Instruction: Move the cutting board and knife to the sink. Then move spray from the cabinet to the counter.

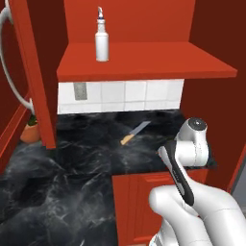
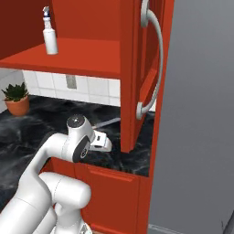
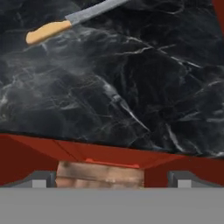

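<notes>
White tiled backsplash (image 1: 129, 93) with a grey outlet (image 1: 79, 91) faces me. Red base cabinets (image 2: 114, 192) stand below; a potted plant (image 2: 17, 98) sits far left.

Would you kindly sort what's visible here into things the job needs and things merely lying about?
Belongs to the job:
knife, lying on the counter
spray, standing on the cabinet shelf
pincer, open, short of the knife

Just lying about:
potted plant
wall outlet
</notes>
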